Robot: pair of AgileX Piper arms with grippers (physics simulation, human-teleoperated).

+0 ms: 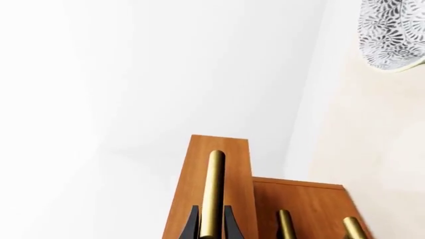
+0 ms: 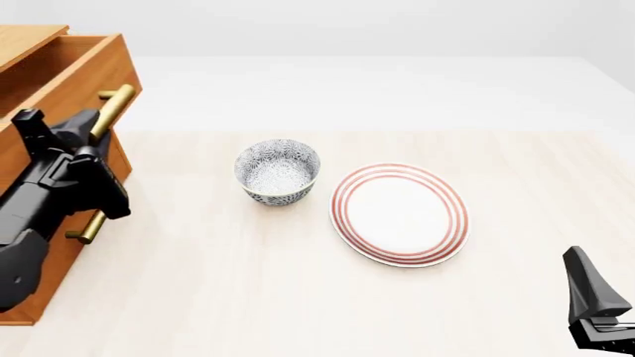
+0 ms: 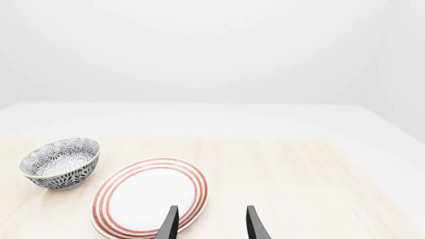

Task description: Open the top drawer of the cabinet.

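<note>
- Cabinet (image 2: 40,245) at the table's (image 2: 297,297) left edge, well left of the bowl (image 2: 278,171), drawer fronts turned toward the bowl.
- Top drawer (image 2: 74,71) pulled partway out of the cabinet, jutting toward the bowl past the fronts below, open box showing plain wood inside.
- Top handle (image 2: 114,110), a brass bar, mounted across the drawer front on short posts; long axis level, running along the front from near side to far side, at right angles to the way the drawer slides.
- Left gripper (image 2: 85,137) at that handle, black body pressed up against the cabinet front; in the left wrist view, two dark fingers (image 1: 192,224) flanking the bar (image 1: 212,194), one on each side, seemingly pinching it, though contact sits at the picture's edge and is hard to confirm.
- Same wrist view: drawer front (image 1: 219,149) standing proud of the lower fronts (image 1: 305,199), two more brass handles (image 1: 284,224) beside it.
- Another lower handle end (image 2: 89,227) peeking out under the left arm, on the cabinet's side facing the bowl.
- Striped plate (image 2: 399,214) just right of the bowl, apart from it.
- Right gripper (image 3: 211,224) far from the cabinet, beyond the plate, fingers spread with nothing between them, aimed toward the plate's (image 3: 149,196) rim.
- Only a black part of the right arm (image 2: 595,305) visible in the front view's near right corner.
</note>
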